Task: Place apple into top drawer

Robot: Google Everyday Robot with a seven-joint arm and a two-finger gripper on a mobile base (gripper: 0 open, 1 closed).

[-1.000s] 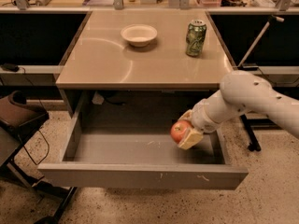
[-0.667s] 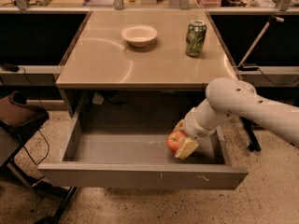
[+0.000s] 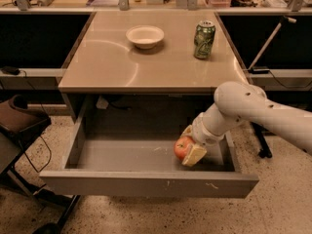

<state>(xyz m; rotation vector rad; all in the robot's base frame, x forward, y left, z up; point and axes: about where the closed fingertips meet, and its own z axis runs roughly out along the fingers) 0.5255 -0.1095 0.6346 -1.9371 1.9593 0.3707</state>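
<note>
The top drawer (image 3: 146,183) stands pulled out under the table, its grey front panel facing me. My gripper (image 3: 189,146) reaches down into the drawer's right part. It is opening around the red-orange apple (image 3: 182,147), one pale finger (image 3: 194,155) in front of it and one behind. The apple sits low, at or just above the drawer floor; I cannot tell whether it touches. My white arm (image 3: 253,112) comes in from the right.
A white bowl (image 3: 145,36) and a green soda can (image 3: 204,39) stand on the tabletop (image 3: 122,67) above the drawer. A brown chair (image 3: 19,121) is at the left. A dark stand (image 3: 261,145) is to the right of the drawer.
The gripper has carried the apple lower into the drawer and a little to the left. The arm's elbow has dropped with it. The drawer, bowl and can have not moved.
</note>
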